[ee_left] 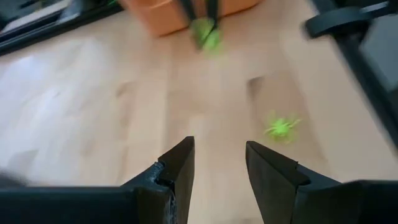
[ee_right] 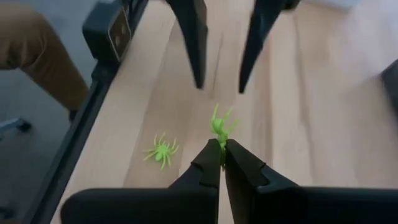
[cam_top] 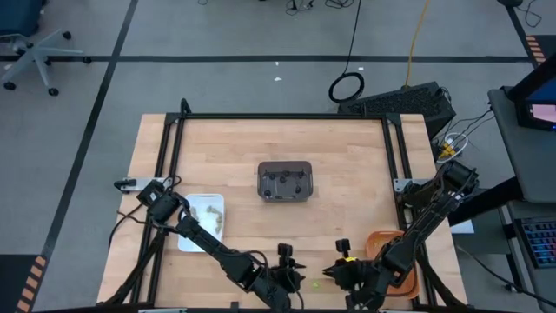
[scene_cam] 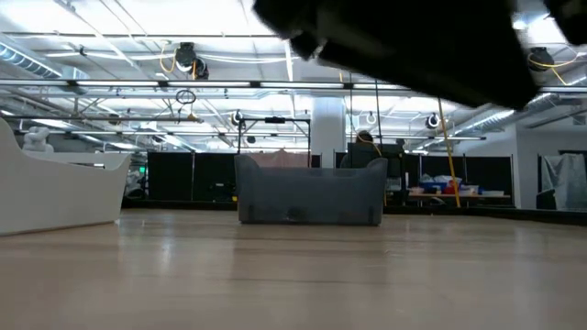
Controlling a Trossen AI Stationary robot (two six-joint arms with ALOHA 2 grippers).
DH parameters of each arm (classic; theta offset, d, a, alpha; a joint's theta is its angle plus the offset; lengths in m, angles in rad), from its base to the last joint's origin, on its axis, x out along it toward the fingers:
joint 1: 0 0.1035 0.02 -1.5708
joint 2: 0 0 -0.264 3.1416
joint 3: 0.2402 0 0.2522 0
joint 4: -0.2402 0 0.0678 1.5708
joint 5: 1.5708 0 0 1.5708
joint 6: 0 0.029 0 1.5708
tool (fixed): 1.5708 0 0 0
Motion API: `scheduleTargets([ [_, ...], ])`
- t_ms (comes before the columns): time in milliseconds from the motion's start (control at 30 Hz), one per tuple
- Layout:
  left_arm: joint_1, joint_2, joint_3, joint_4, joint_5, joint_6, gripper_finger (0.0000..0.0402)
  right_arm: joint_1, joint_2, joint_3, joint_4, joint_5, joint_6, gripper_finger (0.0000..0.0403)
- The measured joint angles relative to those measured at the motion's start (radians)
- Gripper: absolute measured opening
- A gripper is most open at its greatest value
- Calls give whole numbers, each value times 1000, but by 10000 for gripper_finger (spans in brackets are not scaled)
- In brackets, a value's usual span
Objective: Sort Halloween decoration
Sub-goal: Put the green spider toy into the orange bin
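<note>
Right gripper [ee_right: 222, 163]: jaws pressed together on a lime-green spider [ee_right: 220, 126], which sticks out past the fingertips well above the table [cam_top: 347, 165], near its front edge.
Left gripper [ee_left: 219, 163]: jaws apart, nothing between them, over the bare wood and facing the right gripper from close by.
Second spider [ee_right: 161, 150]: lime-green, lying flat on the wood just beside the held one, near the table's front edge; in the left wrist view it lies a little off to one side of the open fingers.
Orange tray [cam_top: 389, 261]: at the front right of the table, right behind the right gripper.
White tray [cam_top: 202, 223]: at the front left, beside the left arm, with several pale tan trinkets [cam_top: 211, 211] inside.
Dark grey tray [cam_top: 285, 181]: at the middle of the table, well apart from both grippers, with a few dark trinkets [cam_top: 287, 179] in it.
Person: a tan trouser leg [ee_right: 34, 55] beyond the table's edge in the right wrist view.
</note>
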Motion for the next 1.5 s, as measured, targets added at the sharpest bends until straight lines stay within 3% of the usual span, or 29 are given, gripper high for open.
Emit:
scheduleTargets([
  [167, -4, -5, 0, -74, -68, -72, 150, 36, -36, 0, 0, 93, -43, 0],
  [533, -4, -5, 0, -75, -72, -69, 150, 85, -137, 1, 0, 263, -248, 0],
  [767, -2, -5, 18, -74, -63, -43, 150, 88, -207, 1, 0, 263, -466, 0],
  [1133, -10, -6, 61, -70, -60, -14, 150, 88, -228, 1, -4, 263, -949, 0],
  [1500, -12, -6, 61, -65, -59, -15, 150, 88, -228, 1, -5, 279, -1046, 0],
])
